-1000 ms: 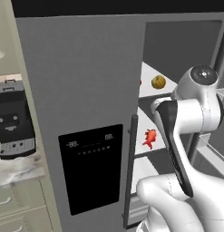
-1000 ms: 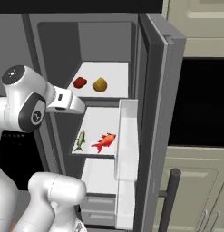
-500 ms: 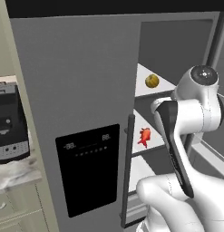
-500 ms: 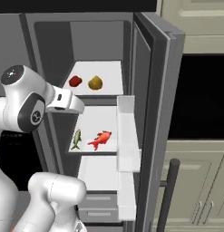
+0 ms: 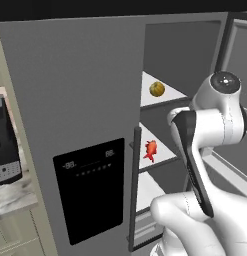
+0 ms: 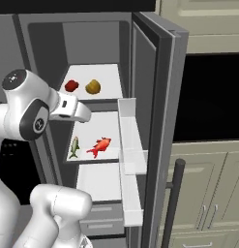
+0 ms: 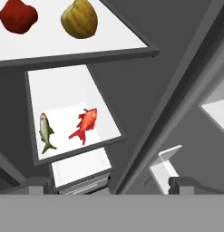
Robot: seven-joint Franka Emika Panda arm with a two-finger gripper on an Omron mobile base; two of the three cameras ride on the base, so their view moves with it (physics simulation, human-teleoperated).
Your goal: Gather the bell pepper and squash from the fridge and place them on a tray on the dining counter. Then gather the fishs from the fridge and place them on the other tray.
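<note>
The fridge (image 5: pixel 70 90) has its dispenser door closed and its right door (image 6: pixel 159 97) swung open. On the upper shelf the red bell pepper (image 6: pixel 71 86) (image 7: pixel 18 16) lies beside the yellow squash (image 6: pixel 93 86) (image 7: pixel 79 18) (image 5: pixel 156 89). One shelf lower lie the two fishs, a silvery one (image 6: pixel 74 147) (image 7: pixel 46 131) and a reddish-orange one (image 6: pixel 100 146) (image 7: pixel 85 124) (image 5: pixel 150 150). My gripper (image 6: pixel 81 113) (image 7: pixel 111 186) hovers open and empty in front of the shelves, apart from all of them. The trays and the dining counter are out of view.
Door bins (image 6: pixel 133 145) stick out from the open door, close to the right of my hand. A drawer (image 6: pixel 101 213) sits at the fridge's bottom. A dark appliance (image 5: pixel 2 140) stands on a marble worktop to the left. Pale cabinets (image 6: pixel 208 193) are to the right.
The whole scene has slid leftward in both base views, so the base has moved. The arm keeps its pose and the gripper stays open. The food has not moved on its shelves.
</note>
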